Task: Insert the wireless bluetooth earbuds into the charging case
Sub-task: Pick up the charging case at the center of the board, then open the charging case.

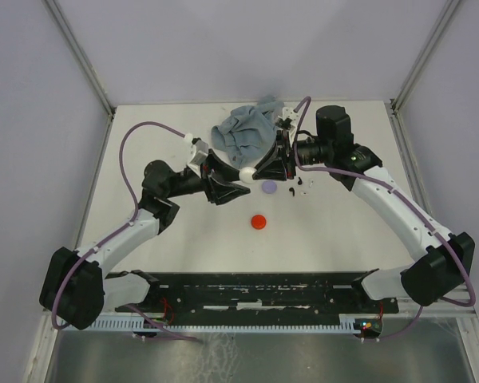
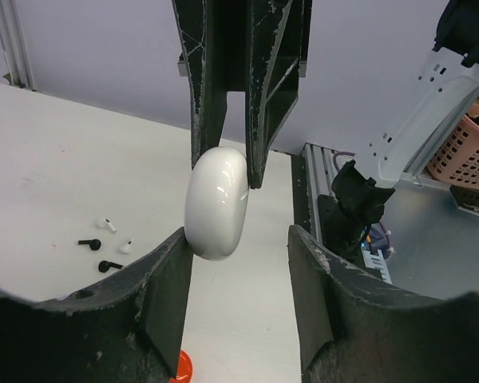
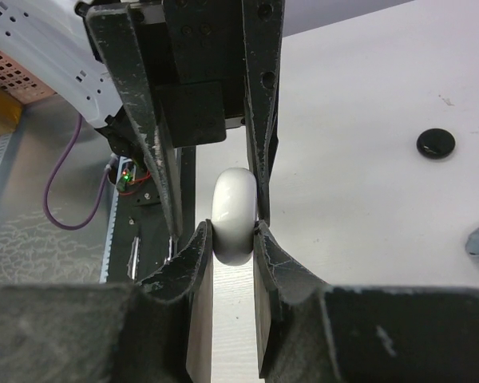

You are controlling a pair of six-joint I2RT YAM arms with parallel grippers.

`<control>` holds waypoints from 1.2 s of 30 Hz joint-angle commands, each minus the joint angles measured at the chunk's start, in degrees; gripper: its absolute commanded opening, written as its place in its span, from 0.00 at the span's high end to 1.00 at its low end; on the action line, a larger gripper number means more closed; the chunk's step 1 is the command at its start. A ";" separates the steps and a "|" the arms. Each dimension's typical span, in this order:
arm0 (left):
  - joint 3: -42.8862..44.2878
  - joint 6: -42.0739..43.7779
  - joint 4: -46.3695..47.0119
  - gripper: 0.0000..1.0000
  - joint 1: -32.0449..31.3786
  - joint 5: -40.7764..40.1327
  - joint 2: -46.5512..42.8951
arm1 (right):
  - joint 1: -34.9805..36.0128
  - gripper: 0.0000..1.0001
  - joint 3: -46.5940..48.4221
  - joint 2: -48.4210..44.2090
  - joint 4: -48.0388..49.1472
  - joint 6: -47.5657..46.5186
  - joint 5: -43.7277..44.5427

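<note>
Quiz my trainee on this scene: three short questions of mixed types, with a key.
1. True or false: the right gripper is clamped on the white charging case.
2. Multiple choice: the left gripper is A) shut tight on the case, B) open, with the case between its fingers, C) far from the case.
3. Fill in: the loose earbuds lie on the ___.
Key: 1 true; 2 B; 3 table.

Arms [image 1: 124,239]: white link shells, black joint housings, lilac cables [image 1: 131,142] looped outside. Left gripper [image 2: 239,239], right gripper [image 3: 231,231]: black fingers [image 2: 164,291], scuffed, chipped edges.
</note>
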 commanded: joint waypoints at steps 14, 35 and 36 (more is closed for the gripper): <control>1.58 -5.05 8.57 0.51 0.18 2.66 0.30 | 0.55 0.92 0.87 -1.00 1.81 -0.64 -3.95; -4.73 -2.59 15.97 0.97 -0.81 -0.40 -1.27 | 3.64 0.60 1.92 -4.22 -3.49 -7.49 6.56; -5.53 -2.50 17.59 0.97 -0.83 -0.97 -1.52 | 3.90 0.58 2.00 -4.46 -3.98 -8.23 7.27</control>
